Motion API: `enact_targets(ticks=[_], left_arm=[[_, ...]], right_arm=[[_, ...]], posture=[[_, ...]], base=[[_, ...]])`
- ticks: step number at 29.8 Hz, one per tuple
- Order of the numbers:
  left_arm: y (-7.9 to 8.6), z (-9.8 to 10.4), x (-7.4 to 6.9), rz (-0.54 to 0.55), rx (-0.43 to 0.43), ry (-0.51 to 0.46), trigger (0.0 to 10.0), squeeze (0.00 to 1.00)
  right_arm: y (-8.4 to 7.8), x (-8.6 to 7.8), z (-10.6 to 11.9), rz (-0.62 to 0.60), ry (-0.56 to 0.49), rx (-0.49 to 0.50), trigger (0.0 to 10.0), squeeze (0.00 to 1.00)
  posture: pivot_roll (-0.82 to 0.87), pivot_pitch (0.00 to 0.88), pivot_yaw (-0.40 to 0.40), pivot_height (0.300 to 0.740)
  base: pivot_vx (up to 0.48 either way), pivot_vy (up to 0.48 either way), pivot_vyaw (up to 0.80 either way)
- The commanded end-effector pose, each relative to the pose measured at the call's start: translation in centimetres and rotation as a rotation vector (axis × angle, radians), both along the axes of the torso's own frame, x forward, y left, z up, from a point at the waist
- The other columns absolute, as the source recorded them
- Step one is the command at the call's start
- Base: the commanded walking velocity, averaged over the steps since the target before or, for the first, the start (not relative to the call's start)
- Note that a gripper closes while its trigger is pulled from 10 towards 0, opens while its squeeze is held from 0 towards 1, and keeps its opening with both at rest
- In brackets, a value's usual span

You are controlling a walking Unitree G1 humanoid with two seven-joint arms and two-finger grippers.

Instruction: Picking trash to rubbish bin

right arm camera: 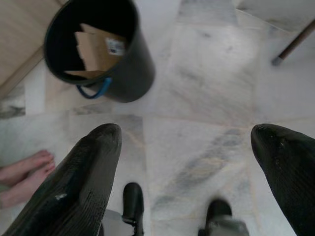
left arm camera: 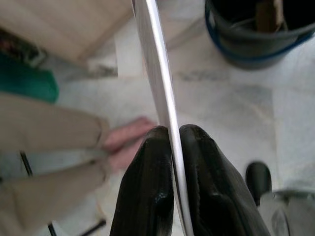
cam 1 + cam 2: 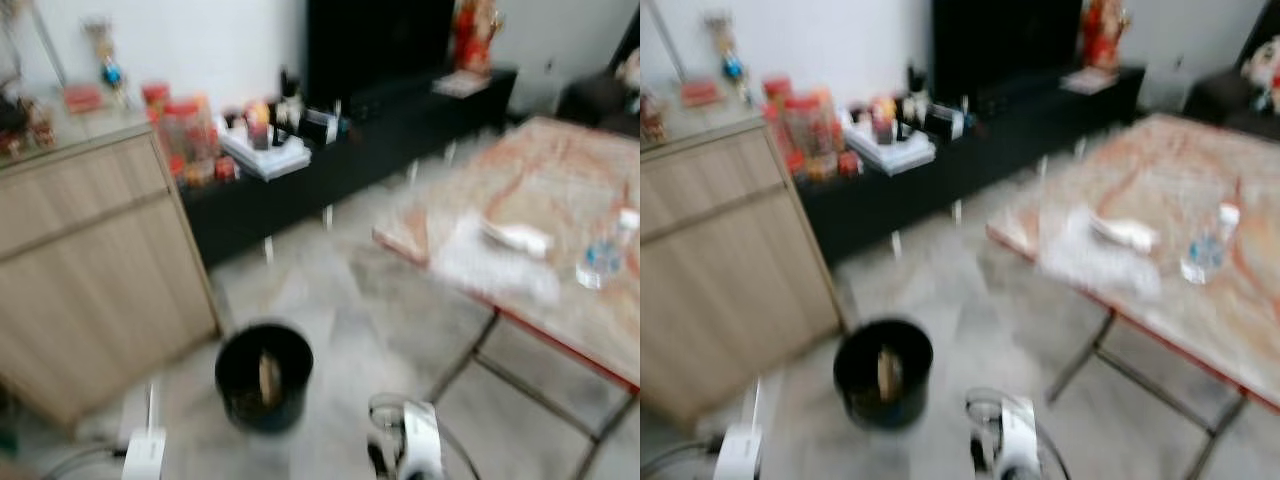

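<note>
The left claw is clamped tight on a thin white flat sheet, some card or plastic piece, can't tell which. The sheet sits edge-on between the two black fingers and sticks out past them toward the bin. Under that claw is marble floor, plus a person's bare foot and beige trouser legs just beside it. A green thing lies near the cabinet base, too blurry to name.

The right claw is wide apart with nothing in it, hanging over the floor. The bin is near it, black, round, with a blue handle, and a piece of brown cardboard with a small white label is already standing inside. Bare toes show at the edge there too.

From the head cam, everything's blurred. The bin sits on the floor right by the corner of a wooden cabinet. To the right is a marble-top table on metal legs, with a white crumpled wad, a clear plastic sheet and a small water bottle on it. Further back is a low black TV stand with jars and clutter.
</note>
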State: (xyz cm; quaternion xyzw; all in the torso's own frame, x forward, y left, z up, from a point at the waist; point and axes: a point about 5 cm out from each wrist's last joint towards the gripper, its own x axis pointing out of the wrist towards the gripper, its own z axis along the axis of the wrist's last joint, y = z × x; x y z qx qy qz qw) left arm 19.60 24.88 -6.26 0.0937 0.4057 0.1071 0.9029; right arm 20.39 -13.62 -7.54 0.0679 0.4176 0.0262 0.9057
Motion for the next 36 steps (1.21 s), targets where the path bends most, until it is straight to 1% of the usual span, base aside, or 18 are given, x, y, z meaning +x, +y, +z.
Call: enact_targets(ticks=[1,6,11,13,17,19,25,30,36], left_arm=[[-0.8,-0.1,0.3,-0.02,-0.018,0.004,10.0,0.0],[-0.9,0.0,0.5,-0.014,-0.022,-0.003,10.0,0.0],[-1.3,0.1,0.9,-0.001,-0.031,-0.015,10.0,0.0],[-1.8,0.2,1.4,0.009,-0.043,-0.031,10.0,0.0],[-2.0,0.4,1.7,0.017,-0.052,-0.046,10.0,0.0],[-2.3,0.4,1.9,0.026,-0.061,-0.056,10.0,0.0],[-2.9,0.4,2.1,0.038,-0.079,-0.061,10.0,0.0],[-3.0,0.5,2.2,0.045,-0.082,-0.07,10.0,0.0],[-2.7,0.4,1.9,0.045,-0.076,-0.064,10.0,0.0]], right_arm=[[-0.8,-0.2,-0.1,-0.026,0.006,-0.01,10.0,0.0],[-0.9,-0.2,-0.1,-0.02,0.01,-0.018,10.0,0.0],[-1.6,0.7,0.4,-0.015,-0.013,-0.033,10.0,0.0],[-1.9,1.0,0.6,0.015,-0.02,-0.049,10.0,0.0],[-2.0,1.2,0.7,0.03,-0.022,-0.058,10.0,0.0],[-2.3,1.3,0.8,0.035,-0.023,-0.065,10.0,0.0],[-2.7,1.7,1.0,0.048,-0.033,-0.077,10.0,0.0],[-2.4,1.8,1.1,0.077,-0.037,-0.092,10.0,0.0],[-2.1,2.0,1.2,0.06,-0.054,-0.085,10.0,0.0]], posture=[[0.0,0.0,0.054,0.74],[0.0,0.0,0.044,0.74],[-0.01,0.0,-0.002,0.74],[0.0,0.0,-0.036,0.74],[0.01,0.0,-0.054,0.74],[0.0,0.0,-0.075,0.74],[0.02,0.0,-0.093,0.74],[0.04,0.0,-0.088,0.74],[0.03,0.0,-0.073,0.74]], base=[[0.315,0.0,0.0],[0.311,0.0,0.0],[0.31,0.0,0.0],[0.308,0.0,0.0],[0.307,0.0,0.0],[0.302,0.0,0.0],[0.304,0.0,0.0],[0.304,0.0,0.0],[0.303,0.0,0.78]])
